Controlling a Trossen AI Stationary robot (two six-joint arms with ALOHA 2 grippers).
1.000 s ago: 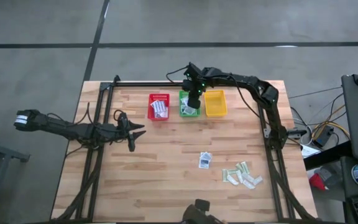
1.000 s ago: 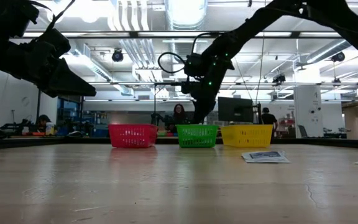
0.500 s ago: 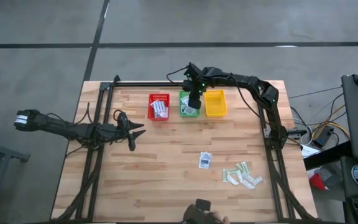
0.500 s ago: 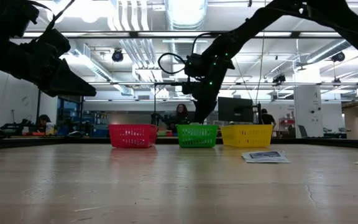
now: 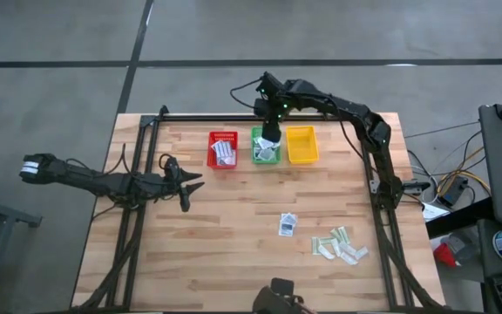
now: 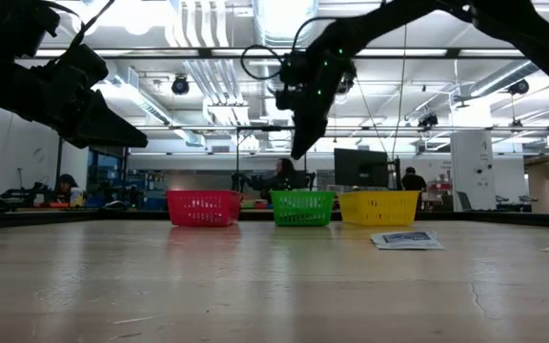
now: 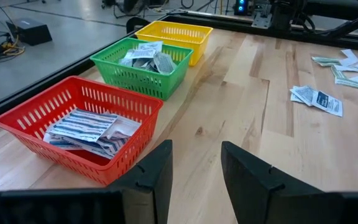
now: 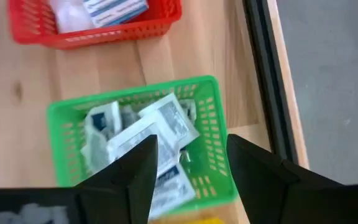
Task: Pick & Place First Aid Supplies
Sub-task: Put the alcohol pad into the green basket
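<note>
R gripper (image 5: 270,139) hangs above the green basket (image 5: 266,146) at the far edge of the table (image 5: 234,235), fingers (image 8: 135,171) spread apart w/ nothing between them. Right wrist view looks past them straight down into that basket, which holds a heap of small square white-blue packets (image 8: 148,134). In the low view the gripper (image 6: 298,148) is clear above the basket rim (image 6: 303,207), not touching it.

L gripper (image 5: 184,185) sits over the table's left side, well apart from the baskets, fingers (image 7: 151,174) open & empty.

3 baskets stand in a row along the far edge: red basket (image 5: 223,149) w/ oblong white packets w/ blue stripes (image 7: 89,127) inside, green in the middle, yellow basket (image 5: 301,145) beside it (can't tell its contents).

Loose on the table, nearer the front right: 2 or so square white-blue packets (image 5: 287,224) lying together, & a small scatter of pale green-beige strips (image 5: 341,245) just to their right, near the R arm's frame rail.

People show in the room behind the table (image 6: 279,176), far off.
</note>
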